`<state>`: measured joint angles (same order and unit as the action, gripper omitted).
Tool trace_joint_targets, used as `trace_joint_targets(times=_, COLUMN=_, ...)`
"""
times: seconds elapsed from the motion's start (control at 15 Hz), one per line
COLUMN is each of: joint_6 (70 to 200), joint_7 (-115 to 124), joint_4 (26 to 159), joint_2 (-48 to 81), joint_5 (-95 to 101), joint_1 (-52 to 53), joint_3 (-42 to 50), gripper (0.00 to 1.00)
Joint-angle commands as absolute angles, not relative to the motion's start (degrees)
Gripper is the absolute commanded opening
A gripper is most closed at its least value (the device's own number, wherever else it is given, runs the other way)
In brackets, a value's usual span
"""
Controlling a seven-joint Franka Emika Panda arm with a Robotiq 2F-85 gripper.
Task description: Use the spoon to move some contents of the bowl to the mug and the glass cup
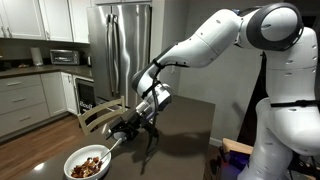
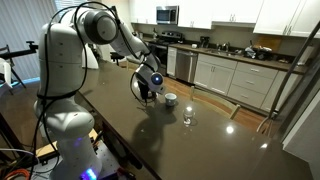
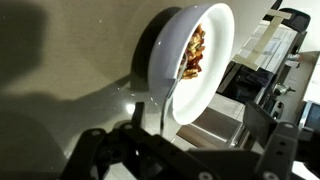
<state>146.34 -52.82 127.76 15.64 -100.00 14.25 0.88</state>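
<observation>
In an exterior view, the gripper [image 1: 128, 128] hangs low over the dark table [image 1: 190, 130], just beside the white bowl [image 1: 72, 160]. The brown and reddish contents [image 1: 90, 165] sit heaped inside. The pale spoon [image 1: 113, 148] slants from the bowl up toward the gripper.

In an exterior view from across the table, the arm bends down and hides the bowl. The small white mug [image 2: 171, 99] stands just beside the gripper, and the glass cup [image 2: 188, 118] stands near the mug, apart from it.

In the wrist view, the fingers [image 3: 95, 150] are spread wide with nothing clamped. The spoon's handle runs out of the bowl and into the gap between them.
</observation>
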Motion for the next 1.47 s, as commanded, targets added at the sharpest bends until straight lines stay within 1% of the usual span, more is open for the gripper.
trace_joint_targets(times=0.0, joint_6=144.98, joint_7=-55.58, joint_4=126.19, joint_2=17.43, joint_5=-102.56, joint_1=12.10, joint_3=-1.50, gripper=1.00)
trace_joint_targets(times=0.33, joint_6=144.94, joint_7=-55.18, joint_4=126.05, joint_2=18.05, joint_5=-102.86, joint_1=12.07, joint_3=-2.44, gripper=1.00)
trace_joint_targets(times=0.4, joint_6=144.94, joint_7=-55.29, joint_4=126.16, joint_2=17.98, joint_5=-102.96, joint_1=12.08, joint_3=-2.54, gripper=0.75)
trace_joint_targets(times=0.47, joint_6=144.91, joint_7=-55.35, joint_4=126.24, joint_2=17.93, joint_5=-102.99, joint_1=12.08, joint_3=-2.61, gripper=0.74)
trace_joint_targets(times=0.8, joint_6=145.05, joint_7=-55.25, joint_4=126.62, joint_2=17.48, joint_5=-103.14, joint_1=12.09, joint_3=-2.76, gripper=0.39)
trace_joint_targets(times=1.13, joint_6=145.13, joint_7=-55.26, joint_4=126.68, joint_2=17.39, joint_5=-103.05, joint_1=12.03, joint_3=-2.72, gripper=0.07)
trace_joint_targets(times=1.2, joint_6=145.15, joint_7=-55.32, joint_4=126.72, joint_2=17.37, joint_5=-103.07, joint_1=12.01, joint_3=-2.71, gripper=0.02)
trace_joint_targets(times=1.33, joint_6=145.15, joint_7=-55.31, joint_4=126.80, joint_2=17.37, joint_5=-103.02, joint_1=11.97, joint_3=-2.68, gripper=0.00)
trace_joint_targets(times=1.4, joint_6=145.21, joint_7=-55.11, joint_4=126.87, joint_2=17.31, joint_5=-102.83, joint_1=11.97, joint_3=-2.66, gripper=0.16)
